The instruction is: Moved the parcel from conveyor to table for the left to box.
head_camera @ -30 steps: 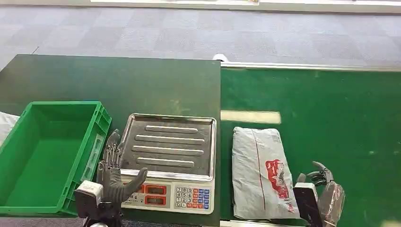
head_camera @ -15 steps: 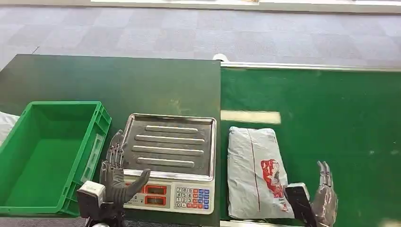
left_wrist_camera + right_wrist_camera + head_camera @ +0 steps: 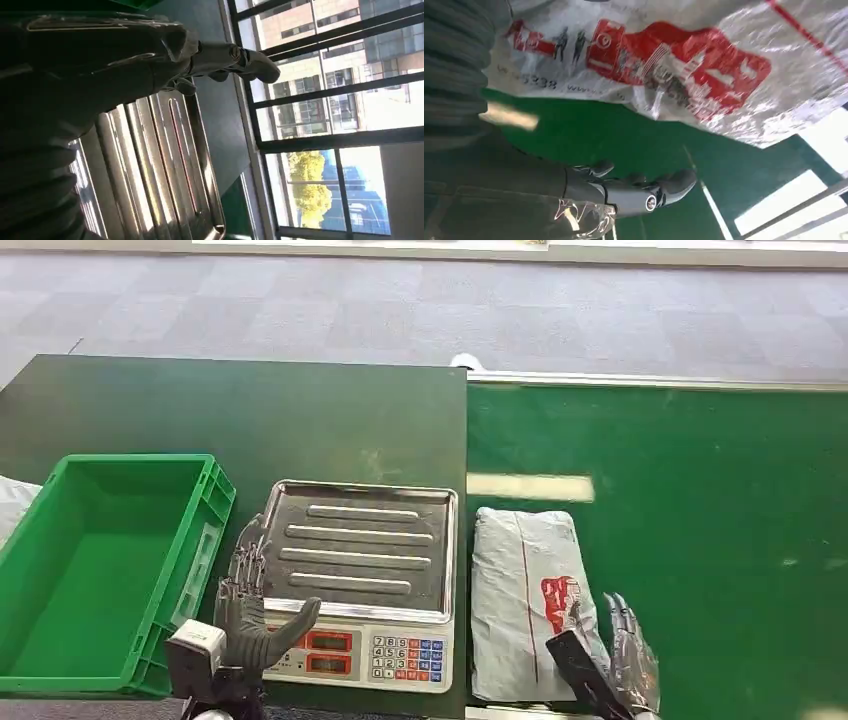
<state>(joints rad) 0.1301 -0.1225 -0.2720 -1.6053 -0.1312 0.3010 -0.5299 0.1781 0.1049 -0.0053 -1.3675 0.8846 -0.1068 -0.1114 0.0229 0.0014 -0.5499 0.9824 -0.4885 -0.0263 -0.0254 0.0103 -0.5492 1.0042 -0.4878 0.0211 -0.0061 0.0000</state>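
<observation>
On the far left the green crate (image 3: 95,570) stands on the dark table (image 3: 250,410), and a pale thing at the picture's left edge beside it is cut off, so I cannot say what it is. Next to the crate the left hand (image 3: 245,610) is raised with fingers spread and holds nothing; it hovers at the near left corner of the scale (image 3: 360,580), whose steel tray has nothing on it. Further right, the parcel (image 3: 525,590), a grey plastic bag with a red print, lies on the green conveyor (image 3: 700,500), just beside the table edge. The right hand (image 3: 615,660) is at the parcel's near right corner, fingers extended and apart, gripping nothing. I judge that the step in hand is to take hold of the bag. To do it well, the fingers should go under or around the soft edge and close on a good fold, because thin plastic slips and sags. The contact between the fingers and the bag is hard to make out, the wrist picture is blurred, and the arm hides the parcel's near corner.
</observation>
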